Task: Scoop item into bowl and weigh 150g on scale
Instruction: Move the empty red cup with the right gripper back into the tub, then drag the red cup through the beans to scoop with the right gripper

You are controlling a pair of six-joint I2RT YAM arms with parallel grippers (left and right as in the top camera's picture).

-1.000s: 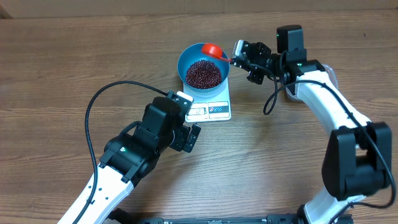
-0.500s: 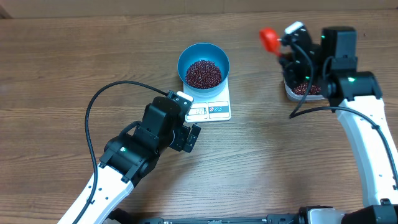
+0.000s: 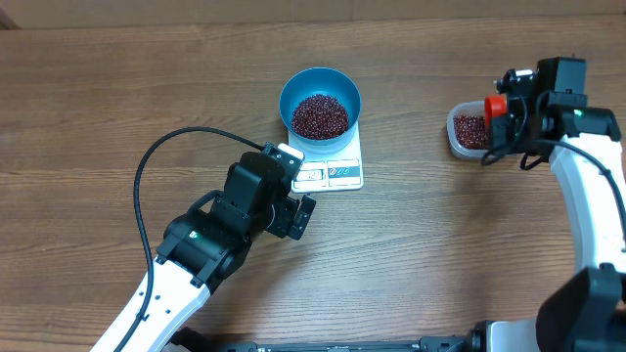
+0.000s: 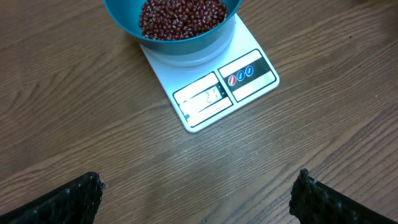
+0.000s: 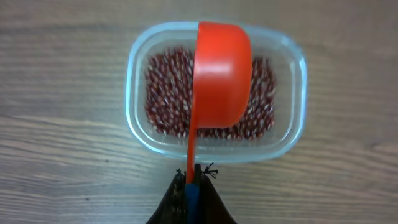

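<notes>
Wood table (image 3: 98,78): left jaws wide apart; right jaws clamp red scoop (image 5: 221,74) over tub (image 5: 132,81).

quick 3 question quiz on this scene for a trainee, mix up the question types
1. True or false: the blue bowl sits on the scale.
2. Multiple choice: the right tool is shut on: A the bowl, B the red scoop, C nothing.
3. Short answer: is the left tool open or shut?

Key: 1 true; 2 B; 3 open
</notes>
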